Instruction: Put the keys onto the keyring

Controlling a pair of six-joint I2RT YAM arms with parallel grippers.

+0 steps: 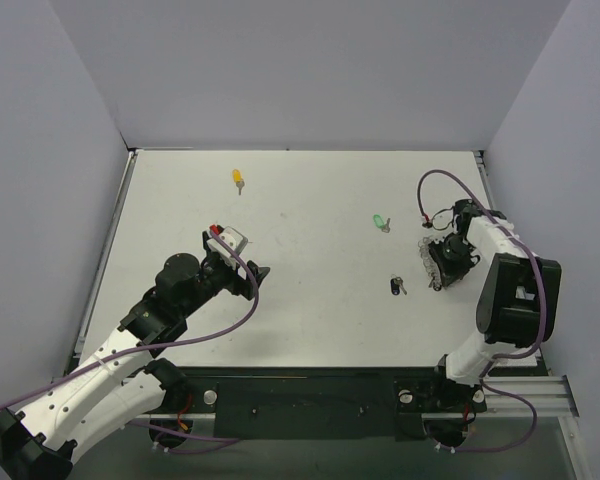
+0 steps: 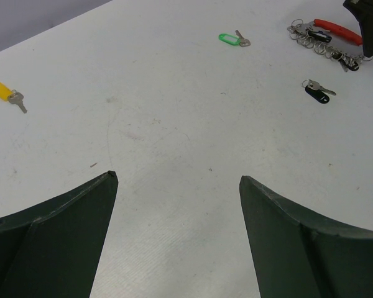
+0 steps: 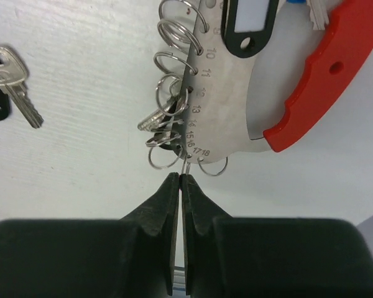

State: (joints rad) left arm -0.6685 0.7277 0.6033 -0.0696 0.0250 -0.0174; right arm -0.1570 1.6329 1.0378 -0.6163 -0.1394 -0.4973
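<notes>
The keyring (image 3: pixel 227 105) is a numbered metal plate with a red plastic grip and several wire rings; it also shows in the left wrist view (image 2: pixel 326 38). My right gripper (image 3: pixel 180 177) is shut on one wire ring at the plate's lower edge, at the table's right side (image 1: pixel 443 263). The black key (image 1: pixel 396 286) lies just left of it (image 3: pixel 15 84) (image 2: pixel 317 93). The green key (image 1: pixel 381 222) (image 2: pixel 229 40) lies farther back. The yellow key (image 1: pixel 238 180) (image 2: pixel 1 91) lies at the far left. My left gripper (image 1: pixel 248 275) (image 2: pixel 177 180) is open and empty above bare table.
The white table (image 1: pixel 310 320) is walled by grey panels at the back and sides. A black rail runs along the near edge (image 1: pixel 310 400). A purple cable loops over the right arm (image 1: pixel 430 185).
</notes>
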